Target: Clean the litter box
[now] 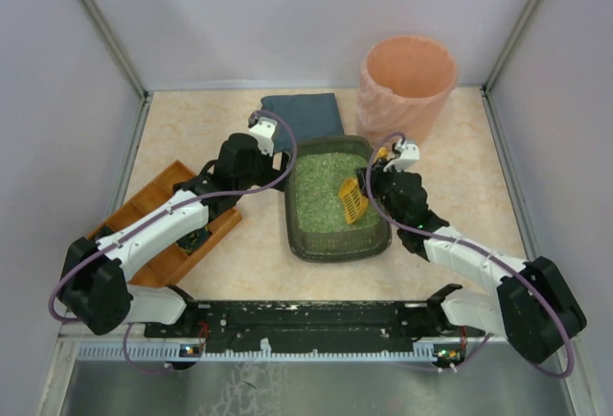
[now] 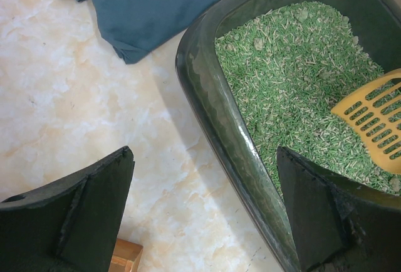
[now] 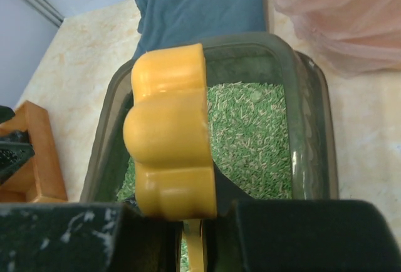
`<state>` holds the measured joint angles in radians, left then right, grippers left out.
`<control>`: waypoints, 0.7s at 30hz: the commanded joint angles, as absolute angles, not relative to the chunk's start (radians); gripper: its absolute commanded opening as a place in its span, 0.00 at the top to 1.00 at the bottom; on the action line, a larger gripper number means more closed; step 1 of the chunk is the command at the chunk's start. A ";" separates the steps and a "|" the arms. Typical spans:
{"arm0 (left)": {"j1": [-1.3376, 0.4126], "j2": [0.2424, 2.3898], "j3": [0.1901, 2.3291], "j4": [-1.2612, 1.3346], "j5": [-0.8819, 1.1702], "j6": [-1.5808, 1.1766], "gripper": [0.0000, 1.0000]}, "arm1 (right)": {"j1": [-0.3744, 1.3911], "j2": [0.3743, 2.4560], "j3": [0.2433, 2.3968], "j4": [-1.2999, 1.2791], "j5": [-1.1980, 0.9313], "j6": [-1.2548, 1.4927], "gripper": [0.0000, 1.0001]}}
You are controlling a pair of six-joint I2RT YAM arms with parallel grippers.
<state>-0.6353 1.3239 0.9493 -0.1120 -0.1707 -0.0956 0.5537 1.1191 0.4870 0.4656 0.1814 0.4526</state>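
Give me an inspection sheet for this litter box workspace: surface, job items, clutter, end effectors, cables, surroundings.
Surface: beige marbled table.
Job's things: litter box holds green litter; yellow scoop over its right side.
Clutter: blue cloth behind the box; peach bin at back right; wooden tray at left.
End effectors: left end effector open, held up beside the box's left wall; right end effector shut on the scoop's handle.
Cables: purple cables loop along both arms.
Surroundings: white walls on three sides.

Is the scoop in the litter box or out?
In: the yellow scoop sits over the green litter inside the litter box rim, gripped by the right claw.
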 commanded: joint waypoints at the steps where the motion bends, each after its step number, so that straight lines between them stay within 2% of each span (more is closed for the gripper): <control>1: -0.640 1.322 0.966 -0.095 -0.163 -0.084 0.00 | 0.559 1.154 0.439 0.631 0.188 0.649 1.00; 6: -0.640 1.322 0.967 -0.097 -0.162 -0.084 0.00 | 0.559 1.207 0.368 0.724 0.131 0.757 1.00; 12: -0.640 1.321 0.966 -0.098 -0.166 -0.084 0.00 | 0.569 1.197 0.359 0.659 0.126 0.697 0.98; 16: -0.640 1.318 0.965 -0.098 -0.181 -0.094 0.00 | 0.569 1.120 0.387 0.551 0.183 0.619 0.86; 21: -0.640 1.313 0.963 -0.097 -0.192 -0.101 0.00 | 0.566 1.016 0.412 0.432 0.267 0.550 0.57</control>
